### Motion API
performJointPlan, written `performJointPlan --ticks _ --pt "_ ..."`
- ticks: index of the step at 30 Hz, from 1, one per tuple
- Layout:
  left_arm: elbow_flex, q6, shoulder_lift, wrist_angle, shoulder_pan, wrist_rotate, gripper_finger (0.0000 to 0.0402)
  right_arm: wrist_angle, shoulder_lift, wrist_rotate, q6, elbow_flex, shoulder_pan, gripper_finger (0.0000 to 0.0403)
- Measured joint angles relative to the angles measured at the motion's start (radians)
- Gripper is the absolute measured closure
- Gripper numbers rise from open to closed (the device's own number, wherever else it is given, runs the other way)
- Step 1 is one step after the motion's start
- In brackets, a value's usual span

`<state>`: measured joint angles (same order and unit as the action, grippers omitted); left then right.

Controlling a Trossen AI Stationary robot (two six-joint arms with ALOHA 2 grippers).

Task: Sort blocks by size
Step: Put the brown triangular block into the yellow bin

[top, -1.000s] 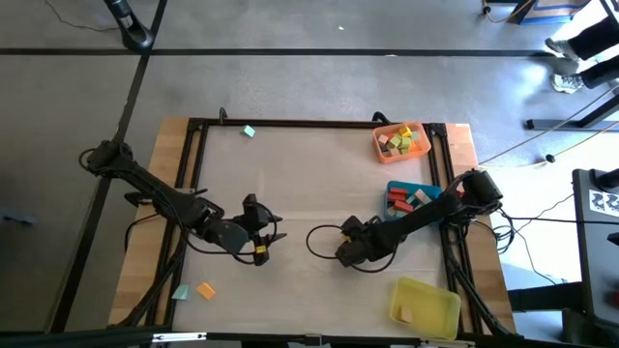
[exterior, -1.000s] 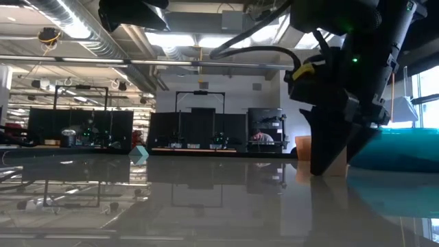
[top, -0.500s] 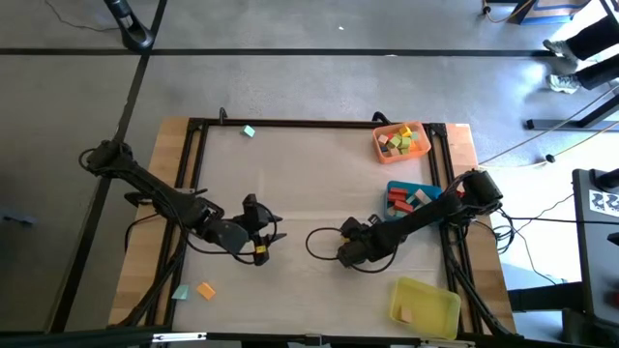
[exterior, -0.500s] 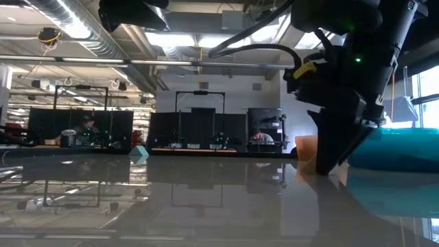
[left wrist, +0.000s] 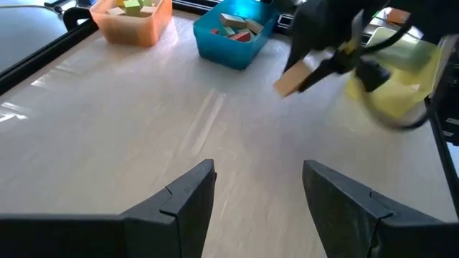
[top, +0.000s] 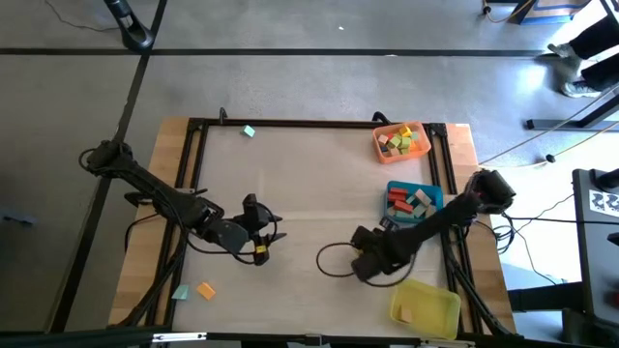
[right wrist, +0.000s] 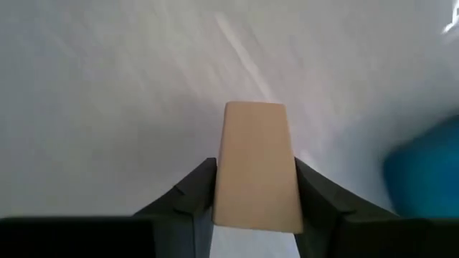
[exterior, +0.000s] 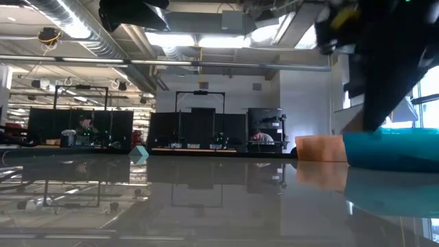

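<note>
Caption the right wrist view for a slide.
Right gripper shut on a tan block, lifted above the table.

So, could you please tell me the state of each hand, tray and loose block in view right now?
right hand: shut on the tan block, lifted off the table
left hand: open, empty
orange tray: holds blocks
blue tray: holds blocks
yellow tray: holds one block
teal block: loose on table
orange block: loose on table

You see a pale, matt tan wooden block (right wrist: 256, 168) with smooth faces between the right gripper's (right wrist: 254, 197) matt black fingers. The white tabletop (left wrist: 143, 129) beneath it is glossy and reflective. Beside it, the blue plastic tray (left wrist: 237, 50) looks smooth.
</note>
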<state>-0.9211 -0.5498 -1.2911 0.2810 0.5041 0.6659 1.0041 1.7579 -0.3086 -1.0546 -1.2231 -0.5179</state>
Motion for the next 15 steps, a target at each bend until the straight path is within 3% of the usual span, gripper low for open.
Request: performJointPlan --ticks 15 --pt "0.000 0.007 0.000 0.001 -0.001 0.000 0.0203 0.111 -0.182 0.007 -0.220 -0.064 -0.286 0.0263"
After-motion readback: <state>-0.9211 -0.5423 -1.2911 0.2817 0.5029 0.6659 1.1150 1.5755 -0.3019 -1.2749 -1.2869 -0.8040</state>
